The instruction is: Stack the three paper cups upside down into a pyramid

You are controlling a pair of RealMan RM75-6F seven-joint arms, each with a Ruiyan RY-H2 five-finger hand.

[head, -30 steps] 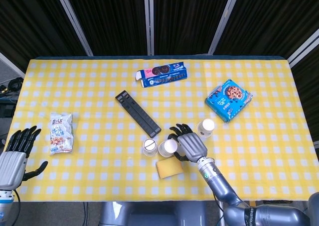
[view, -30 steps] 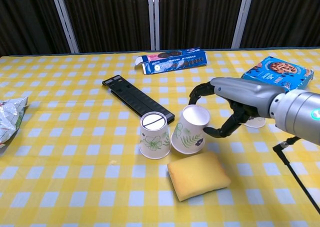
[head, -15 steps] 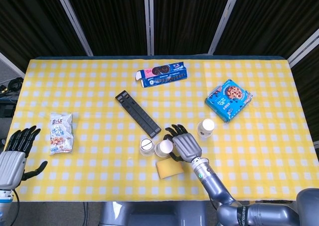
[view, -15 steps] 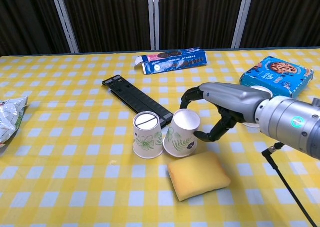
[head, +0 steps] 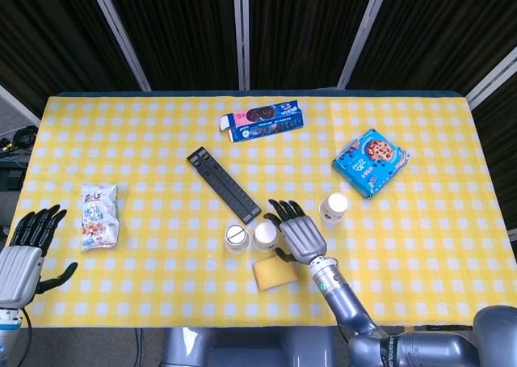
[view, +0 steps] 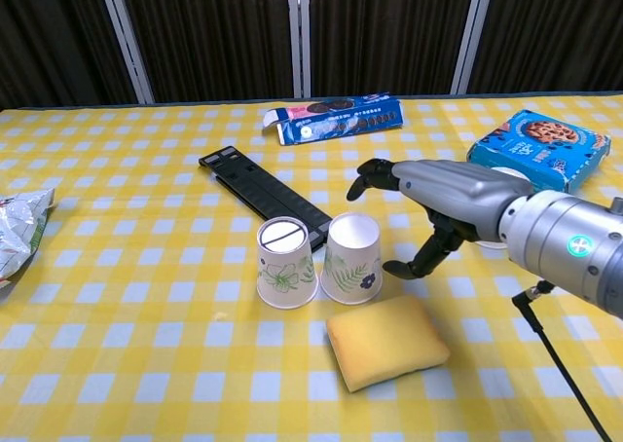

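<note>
Two floral paper cups stand upside down side by side near the table's front middle: the left cup [head: 236, 238] [view: 283, 263] and the right cup [head: 264, 236] [view: 351, 258]. My right hand [head: 299, 234] [view: 438, 194] hovers just right of the right cup, its fingers spread around the cup without gripping it. A third cup [head: 333, 208] stands upside down further right and back; in the chest view my right hand mostly hides it. My left hand [head: 24, 250] rests open at the table's front left edge, holding nothing, and shows only in the head view.
A yellow sponge [head: 273, 273] [view: 386, 340] lies just in front of the cups. A black strip [head: 224, 184] [view: 268, 194] lies behind them. A blue cookie box [head: 370, 162] [view: 538, 147], an Oreo box [head: 263, 121] [view: 336, 118] and a snack bag [head: 99, 215] [view: 19, 228] lie further off.
My right hand carried the tilted cup left, pushing the standing cup along, set it upright beside it and spread its fingers off it. My left hand has not moved.
</note>
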